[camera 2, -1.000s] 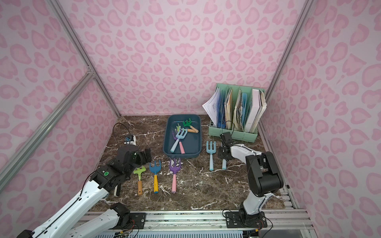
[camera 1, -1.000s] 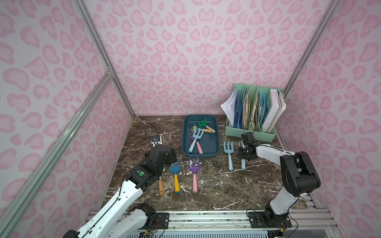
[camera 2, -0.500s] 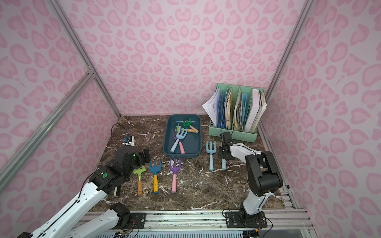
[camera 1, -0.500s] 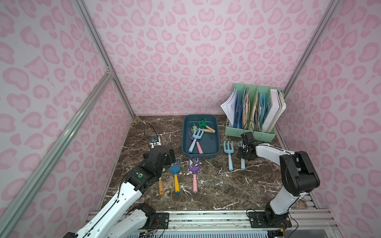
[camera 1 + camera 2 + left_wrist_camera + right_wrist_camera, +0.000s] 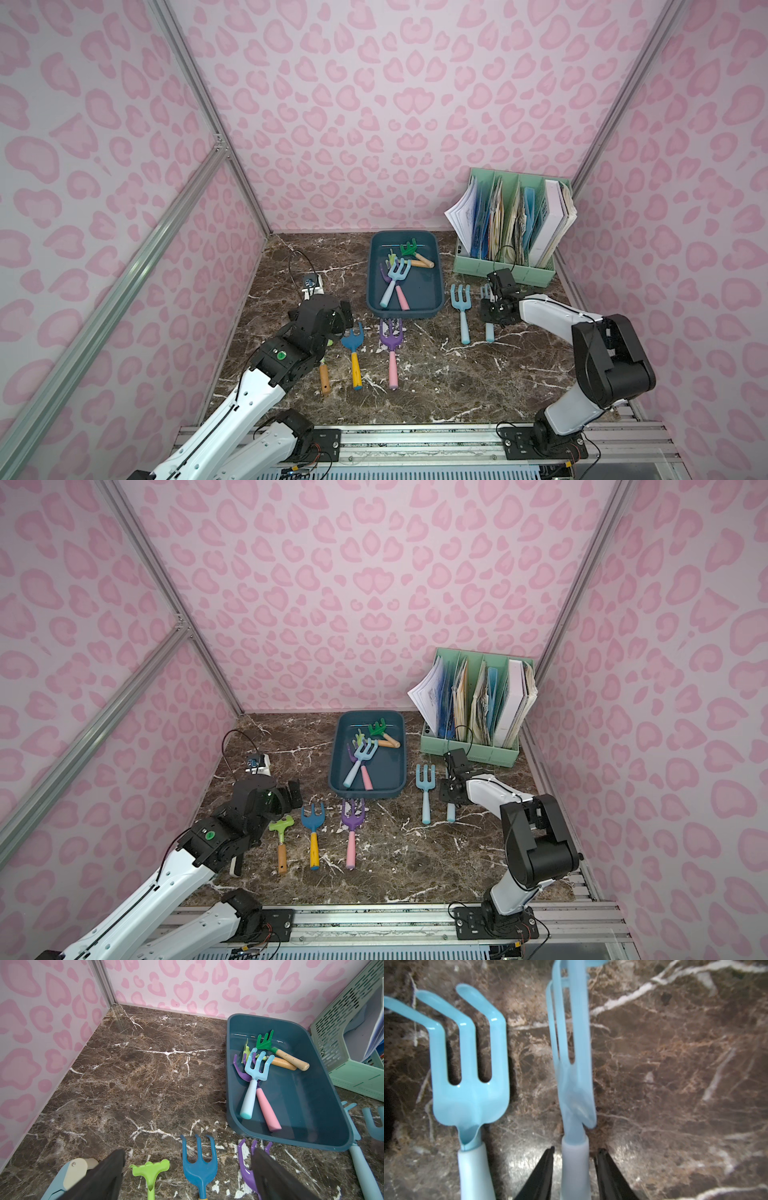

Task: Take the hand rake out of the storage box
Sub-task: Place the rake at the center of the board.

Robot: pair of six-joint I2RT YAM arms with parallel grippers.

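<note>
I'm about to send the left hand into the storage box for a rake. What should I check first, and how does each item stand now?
1. Left hand open and empty: ok.
2. Right hand free of the side-lying rake: cannot tell; its fingers flank the handle.
3. Storage box flat on the table, nothing over it: ok.
4. Light blue rake uppermost in the box, handle exposed: ok.
5. Box emptied: not ok; four rakes inside.
</note>
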